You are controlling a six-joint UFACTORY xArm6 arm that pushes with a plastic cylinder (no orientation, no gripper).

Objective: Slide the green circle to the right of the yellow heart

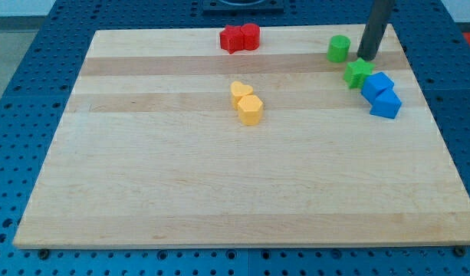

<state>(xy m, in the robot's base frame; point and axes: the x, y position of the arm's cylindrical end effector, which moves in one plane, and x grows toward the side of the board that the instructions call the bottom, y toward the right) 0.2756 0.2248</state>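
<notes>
No writing or labels legible anywhere. Green circle [339,48]: short matte cylinder, bright green, upper right of the frame, standing flat on the worktop [181,192], which is pale wood in lengthwise planks. My tip [365,57], the end effector, is a plain dark rod with nothing to open or close; it sits just right of the green circle, apart from it, just above the green star-like block [358,73]. Two blue blocks [381,94] touch below-right of that. Yellow heart [239,91] near upper centre, touching a second yellow block [250,110]. Two red blocks [240,37] at top edge. Blue pegboard [20,115] surrounds.
</notes>
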